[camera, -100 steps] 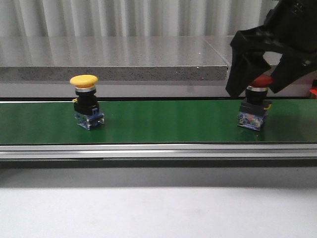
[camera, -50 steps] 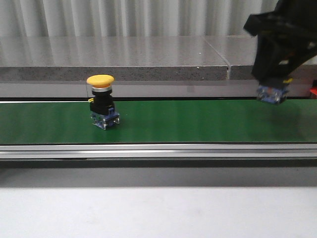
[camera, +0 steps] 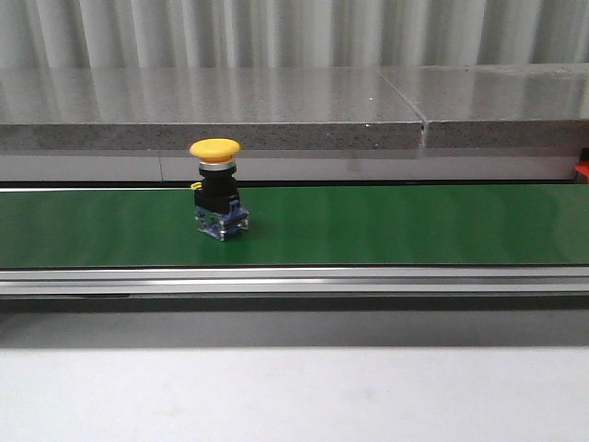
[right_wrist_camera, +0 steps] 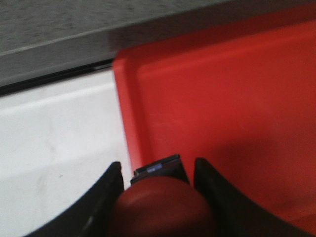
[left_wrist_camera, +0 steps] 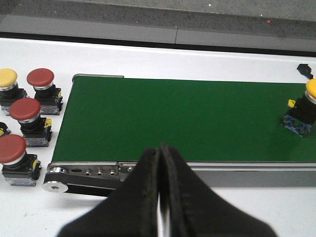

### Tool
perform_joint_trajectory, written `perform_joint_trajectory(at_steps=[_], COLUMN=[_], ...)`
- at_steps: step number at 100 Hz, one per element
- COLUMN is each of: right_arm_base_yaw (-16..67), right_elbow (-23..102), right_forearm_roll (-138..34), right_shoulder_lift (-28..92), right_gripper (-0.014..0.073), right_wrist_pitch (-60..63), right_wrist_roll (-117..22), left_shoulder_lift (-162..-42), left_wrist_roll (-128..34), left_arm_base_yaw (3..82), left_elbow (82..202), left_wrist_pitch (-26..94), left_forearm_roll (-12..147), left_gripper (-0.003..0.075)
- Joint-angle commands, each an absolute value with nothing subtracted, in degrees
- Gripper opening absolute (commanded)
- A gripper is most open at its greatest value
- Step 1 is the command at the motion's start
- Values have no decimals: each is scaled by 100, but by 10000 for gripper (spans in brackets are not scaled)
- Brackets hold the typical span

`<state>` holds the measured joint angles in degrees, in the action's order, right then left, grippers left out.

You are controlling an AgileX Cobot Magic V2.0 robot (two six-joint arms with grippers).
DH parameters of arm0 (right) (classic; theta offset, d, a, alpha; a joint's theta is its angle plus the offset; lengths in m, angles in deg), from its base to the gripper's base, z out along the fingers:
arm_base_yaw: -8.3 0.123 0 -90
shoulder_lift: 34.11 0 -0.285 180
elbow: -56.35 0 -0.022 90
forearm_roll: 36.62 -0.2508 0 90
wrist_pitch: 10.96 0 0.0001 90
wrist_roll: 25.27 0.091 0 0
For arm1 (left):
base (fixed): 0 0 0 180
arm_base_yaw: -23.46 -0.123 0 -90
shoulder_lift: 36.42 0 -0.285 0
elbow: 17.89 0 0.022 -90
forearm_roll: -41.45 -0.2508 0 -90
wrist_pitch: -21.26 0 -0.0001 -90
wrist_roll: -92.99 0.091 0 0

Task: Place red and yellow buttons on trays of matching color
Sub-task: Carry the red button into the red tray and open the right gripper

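Note:
A yellow button stands upright on the green belt; the left wrist view shows it at the picture's right edge. My right gripper is shut on a red button, held over the edge of the red tray. My left gripper is shut with nothing in it, hovering before the belt's near end. Neither gripper shows in the front view. No yellow tray is in view.
Three red buttons and another yellow button stand on the white table beside the belt's roller end. A grey stone ledge runs behind the belt. A red sliver shows at the front view's right edge.
The right gripper closed on the red button, lifted it off the belt and carried it out of the front view to the right. The yellow button has ridden the belt rightward.

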<state>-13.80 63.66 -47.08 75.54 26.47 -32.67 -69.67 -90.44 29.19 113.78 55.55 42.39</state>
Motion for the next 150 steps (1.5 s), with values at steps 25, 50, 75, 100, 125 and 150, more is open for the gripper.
perform_joint_trajectory(at_steps=[25,50,75,100,125,150], right_arm_base_yaw=[-1794,-1800,-1863,-1962,-1792,-1076], right_elbow=[6628,6621,6633,6634,6587,5670], right_forearm_roll=[-4726,-4721,-4704,-4720,-4808,-4803], right_shoulder_lift=[8221,8647,8696,8430,7594,6306], right_gripper=[160,160,382,624,621,621], right_wrist_pitch=[2176,2222,2253,2171,2311,2383], right_wrist_roll=[-3168,-3168,-3168,-3168,-3168,-3314], left_shoulder_lift=[-6993,-6993,-6993,-6993,-6993,-6993], left_wrist_roll=[-9057,-9057,-9057,-9057,-9057,-9057], left_arm_base_yaw=[2961,2961,2961,2961,2961,2961], left_elbow=[11526,11526,11526,11526,11526,11526], left_wrist_pitch=[5137,5137,5137,5137,5137,5137], left_forearm_roll=[4272,4272,4272,4272,4272,4272], left_gripper=[-21,-21,-21,-21,-21,-21])
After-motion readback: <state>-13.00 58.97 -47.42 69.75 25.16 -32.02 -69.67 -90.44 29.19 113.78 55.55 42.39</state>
